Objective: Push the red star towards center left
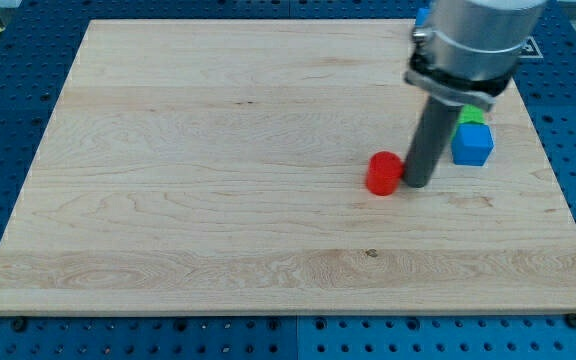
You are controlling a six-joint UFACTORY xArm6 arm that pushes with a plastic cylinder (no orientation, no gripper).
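Red star (384, 173) sits right of the tabletop (218, 200) centre, my tip (415, 184) touching its right side so a push carries it leftward. Jaws I have none, only the rod. Behind it lie a blue cube (472, 145) and what seems a green block (473, 116), half hidden.

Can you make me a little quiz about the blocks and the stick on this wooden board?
1. True or false: my tip sits right beside the red block, on the side toward the view's right.
2. Which block lies nearest the view's right edge? A) red block B) blue cube C) green block
3. Fill in: the green block peeks out just above the ____ cube.

Key
1. True
2. B
3. blue

The blocks rest on the wooden board.
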